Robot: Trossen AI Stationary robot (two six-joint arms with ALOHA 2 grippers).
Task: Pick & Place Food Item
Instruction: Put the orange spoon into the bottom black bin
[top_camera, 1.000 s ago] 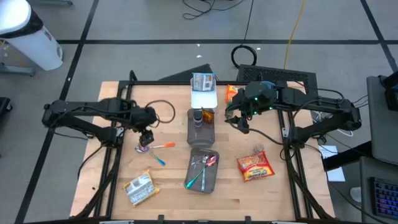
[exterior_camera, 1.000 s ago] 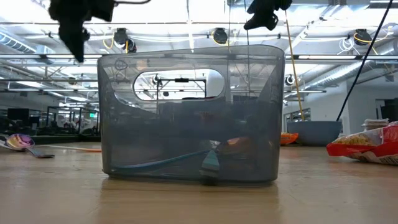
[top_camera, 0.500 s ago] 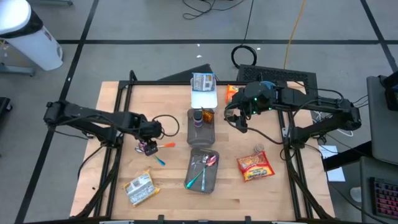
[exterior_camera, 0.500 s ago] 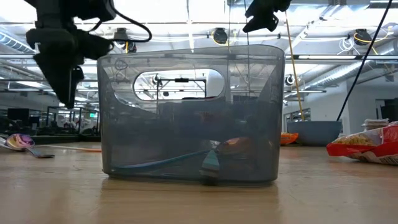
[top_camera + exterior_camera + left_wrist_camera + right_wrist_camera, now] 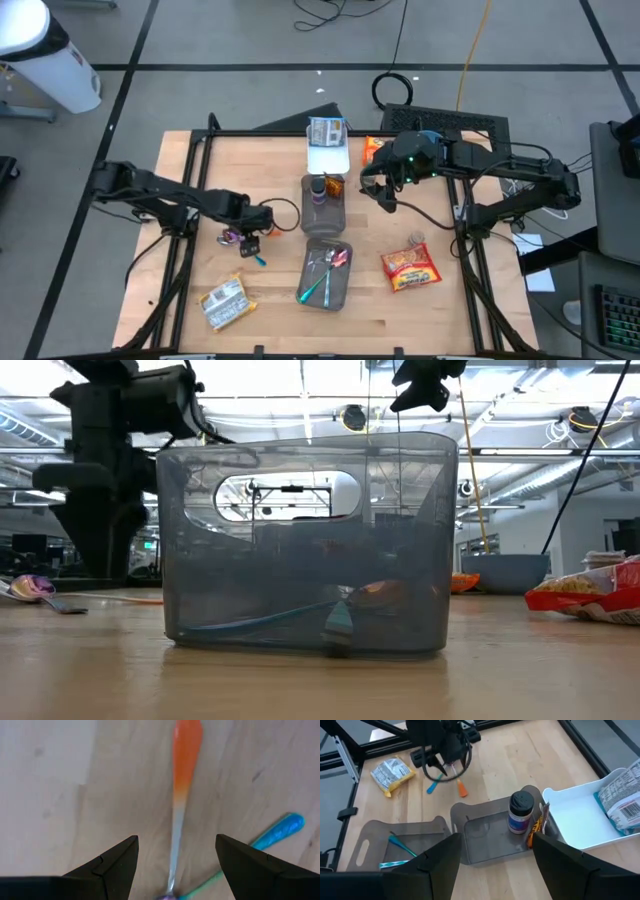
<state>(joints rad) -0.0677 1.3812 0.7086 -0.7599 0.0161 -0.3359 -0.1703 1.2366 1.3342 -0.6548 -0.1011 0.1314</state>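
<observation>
Left gripper low over table, left-centre of high view, jaws spread, straddling orange-handled spoon; nothing pinched yet. Blue spoon just beside it.

Right gripper parked upper right of centre, jaws spread, empty.

Food items untouched: chip bag lower right, silver snack pack lower left.

Grey bin at centre already holds utensils.

Judgement: early stage, grasp not made; pick, carry, place all left.

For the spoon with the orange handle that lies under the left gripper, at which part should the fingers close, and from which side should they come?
Grip the orange-handled spoon at its thin pale neck, coming straight down from above. It lies flat on the table, lengthwise between the open fingers of the left gripper, so they would close across the narrow shaft. Stay clear of the blue utensil crossing near its bowl.
</observation>
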